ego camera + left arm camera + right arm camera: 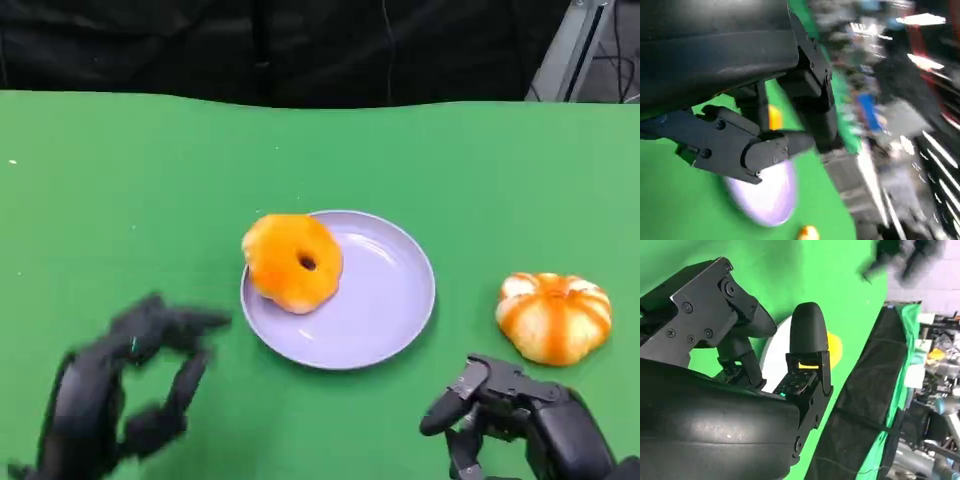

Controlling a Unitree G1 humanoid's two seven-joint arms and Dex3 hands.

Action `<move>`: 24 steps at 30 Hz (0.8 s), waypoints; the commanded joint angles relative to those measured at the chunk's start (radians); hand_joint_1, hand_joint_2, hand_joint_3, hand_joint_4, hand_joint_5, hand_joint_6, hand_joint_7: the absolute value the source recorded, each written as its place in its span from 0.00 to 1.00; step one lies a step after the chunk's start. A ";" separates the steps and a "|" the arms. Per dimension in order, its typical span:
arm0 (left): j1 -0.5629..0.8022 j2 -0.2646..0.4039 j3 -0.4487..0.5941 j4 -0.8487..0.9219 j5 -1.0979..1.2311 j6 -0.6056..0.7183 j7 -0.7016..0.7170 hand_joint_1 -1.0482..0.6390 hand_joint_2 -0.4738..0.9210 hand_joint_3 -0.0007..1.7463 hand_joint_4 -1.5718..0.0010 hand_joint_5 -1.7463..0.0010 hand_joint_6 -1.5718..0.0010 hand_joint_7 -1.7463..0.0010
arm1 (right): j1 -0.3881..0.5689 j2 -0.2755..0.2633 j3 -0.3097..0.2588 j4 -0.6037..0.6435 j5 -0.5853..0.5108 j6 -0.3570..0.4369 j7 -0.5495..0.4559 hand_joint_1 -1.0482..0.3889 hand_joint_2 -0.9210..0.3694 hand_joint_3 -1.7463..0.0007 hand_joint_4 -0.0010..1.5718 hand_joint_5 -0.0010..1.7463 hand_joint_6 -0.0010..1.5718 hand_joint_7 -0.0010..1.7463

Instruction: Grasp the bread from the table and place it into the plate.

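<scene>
You had the round orange ring-shaped bread (293, 262) already resting on the left rim of the lilac plate (385, 300) — placement looked done. Your left hand (120, 395) hung spread and empty over the green tabletop (120, 200); the right hand (520, 415) held nothing, fingers apart.

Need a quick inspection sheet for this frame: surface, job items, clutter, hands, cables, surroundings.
Surface: green table cover, flat.
Job's things: ring-shaped bread rests on the left rim of the lilac plate, overhanging its edge; striped orange bun on the cloth right of the plate.
Clutter: nothing seen.
Hands: left hand blurred, fingers apart, holding nothing; right hand near the table's front edge, empty, fingers apart.
Cables: thin dark ones top right, behind the table.
Surroundings: black drape behind; metal frame leg top right.
</scene>
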 commanded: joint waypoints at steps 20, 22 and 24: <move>0.014 -0.042 0.045 0.014 0.002 -0.067 -0.007 0.51 0.78 0.58 0.50 0.02 0.52 0.14 | 0.012 -0.010 -0.007 -0.024 0.028 -0.005 0.008 0.76 0.36 0.29 0.46 0.95 0.46 0.76; 0.014 -0.043 0.045 0.013 0.002 -0.065 -0.007 0.51 0.78 0.58 0.50 0.02 0.52 0.14 | 0.012 -0.009 -0.007 -0.024 0.028 -0.005 0.007 0.76 0.36 0.30 0.46 0.95 0.46 0.77; 0.023 -0.042 0.039 0.002 -0.008 -0.031 -0.015 0.51 0.77 0.59 0.50 0.02 0.52 0.14 | 0.012 -0.009 -0.006 -0.027 0.025 -0.006 0.005 0.76 0.36 0.30 0.46 0.95 0.46 0.77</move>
